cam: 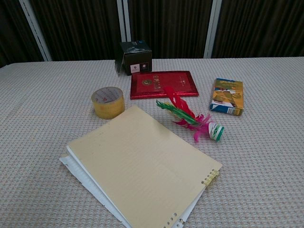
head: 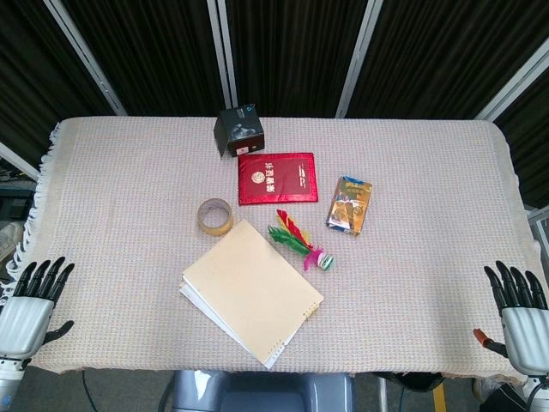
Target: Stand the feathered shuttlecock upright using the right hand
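The feathered shuttlecock (head: 300, 240) (cam: 192, 118) lies on its side near the table's middle, red, green and yellow feathers pointing back-left, its striped base toward the front right. My right hand (head: 518, 305) hovers over the table's front right corner, fingers spread, holding nothing, far from the shuttlecock. My left hand (head: 33, 296) hovers over the front left corner, fingers also spread and empty. Neither hand shows in the chest view.
A tan notepad (head: 249, 287) (cam: 137, 166) lies just left of the shuttlecock. A tape roll (head: 215, 215) (cam: 108, 101), a red booklet (head: 277, 178) (cam: 164, 84), a black box (head: 239, 130) (cam: 136, 57) and a colourful small box (head: 349, 205) (cam: 227, 96) lie behind it.
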